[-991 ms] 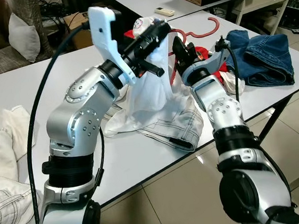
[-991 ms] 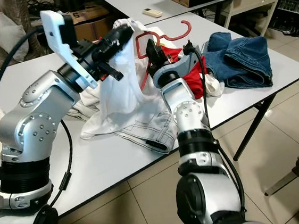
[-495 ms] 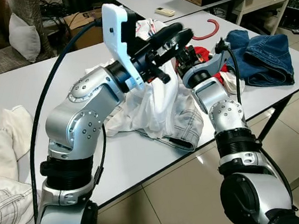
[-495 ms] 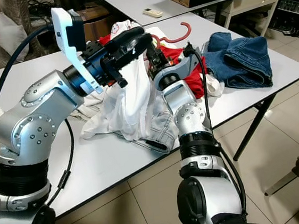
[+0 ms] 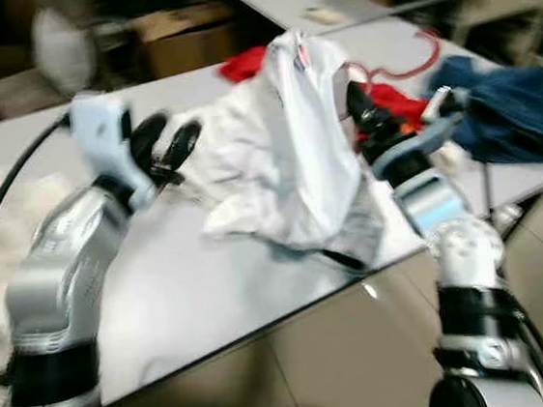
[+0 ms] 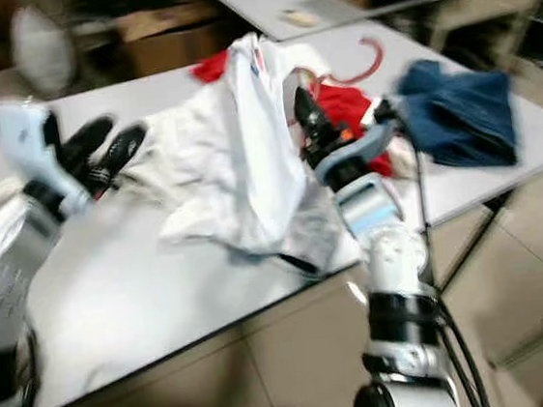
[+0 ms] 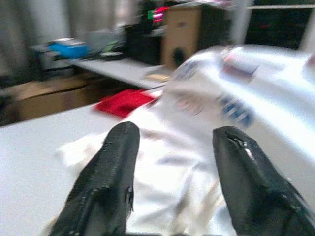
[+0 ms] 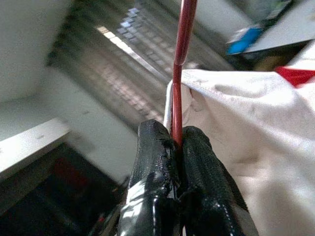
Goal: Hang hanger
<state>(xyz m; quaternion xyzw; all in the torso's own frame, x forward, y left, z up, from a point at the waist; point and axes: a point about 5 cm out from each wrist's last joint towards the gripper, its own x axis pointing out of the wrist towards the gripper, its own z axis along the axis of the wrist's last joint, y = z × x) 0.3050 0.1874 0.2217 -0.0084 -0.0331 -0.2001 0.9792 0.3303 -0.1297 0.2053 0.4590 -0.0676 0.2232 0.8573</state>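
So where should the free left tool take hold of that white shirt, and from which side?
Judging from the blurred head views, the white shirt hangs draped over the red hanger, which the right tool pinches. The left tool is open on the robot's left. Best guess: come in from that side and pinch the loose lower hem, clear of the hanger.

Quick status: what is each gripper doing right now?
Left gripper: open, holding nothing, facing the white garment.
Right gripper: shut on the red hanger, white garment draped beside it.
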